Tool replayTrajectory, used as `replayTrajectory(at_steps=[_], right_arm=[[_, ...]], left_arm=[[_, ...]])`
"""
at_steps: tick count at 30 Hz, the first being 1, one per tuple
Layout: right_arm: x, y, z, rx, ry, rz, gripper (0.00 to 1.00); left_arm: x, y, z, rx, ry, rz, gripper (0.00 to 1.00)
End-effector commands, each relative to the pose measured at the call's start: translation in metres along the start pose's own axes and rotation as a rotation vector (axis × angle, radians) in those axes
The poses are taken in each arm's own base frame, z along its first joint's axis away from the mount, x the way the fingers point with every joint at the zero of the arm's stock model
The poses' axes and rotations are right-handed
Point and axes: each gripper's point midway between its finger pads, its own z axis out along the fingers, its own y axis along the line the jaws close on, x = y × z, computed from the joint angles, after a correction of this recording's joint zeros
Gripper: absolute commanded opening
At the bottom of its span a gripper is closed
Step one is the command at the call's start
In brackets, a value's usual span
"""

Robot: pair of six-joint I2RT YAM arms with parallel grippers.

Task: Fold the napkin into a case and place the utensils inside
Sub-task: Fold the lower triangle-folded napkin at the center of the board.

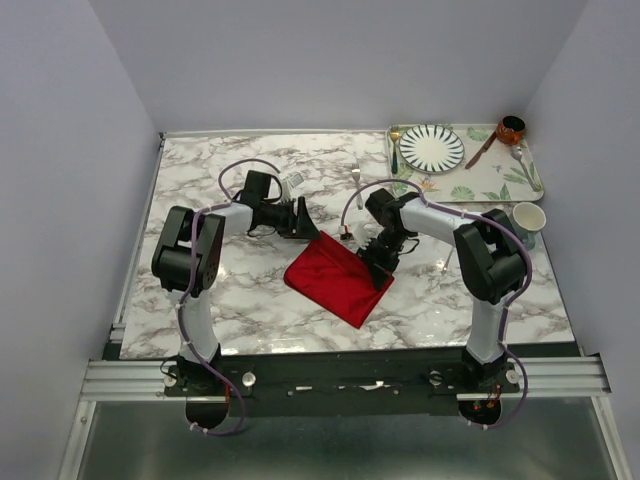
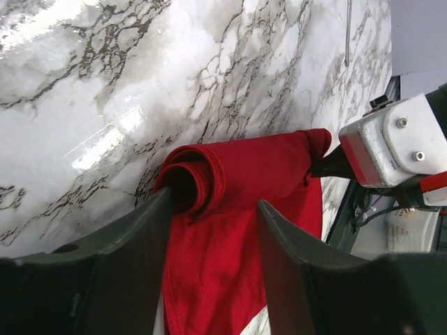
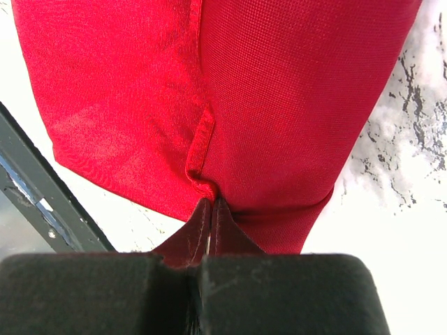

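The deep-red napkin (image 1: pixel 335 280) lies partly folded mid-table, with a rolled-over edge (image 2: pixel 199 174) at its far left corner. My left gripper (image 1: pixel 308 232) is open and straddles that corner, its fingers (image 2: pixel 140 241) on either side of the napkin (image 2: pixel 230 230), not closed on it. My right gripper (image 1: pixel 374 264) is shut on the napkin's hem (image 3: pixel 202 178) at the right edge, with the cloth bunched at its tips (image 3: pixel 211 204). A silver fork (image 1: pixel 357 186) lies on the marble beyond the cloth and shows in the left wrist view as the fork (image 2: pixel 347 31).
A patterned tray (image 1: pixel 500 185) at the back right carries a striped plate (image 1: pixel 431 148), a gold spoon (image 1: pixel 395 148), a wooden utensil (image 1: pixel 482 152) and a brown pot (image 1: pixel 511 128). A white cup (image 1: pixel 528 217) stands beside the tray. The right gripper's body (image 2: pixel 391 143) is close to my left fingers.
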Motion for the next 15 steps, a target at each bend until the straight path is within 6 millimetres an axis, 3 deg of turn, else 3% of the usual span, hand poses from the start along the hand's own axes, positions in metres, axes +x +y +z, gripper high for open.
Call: replayTrajectory(at_steps=[1,9,15], right_arm=[[0.007,-0.018,0.002,0.076,0.049,-0.053,0.01],[0.000,-0.011,-0.012,0.075,0.026,-0.067,0.01],[-0.003,-0.003,-0.024,0.075,0.010,-0.083,0.01]], left_arm=[[0.004,-0.007,0.007,0.046,0.021,-0.006,0.55],[-0.002,-0.016,0.001,0.037,0.011,-0.013,0.23],[0.005,-0.016,-0.005,-0.004,0.050,-0.072,0.07]])
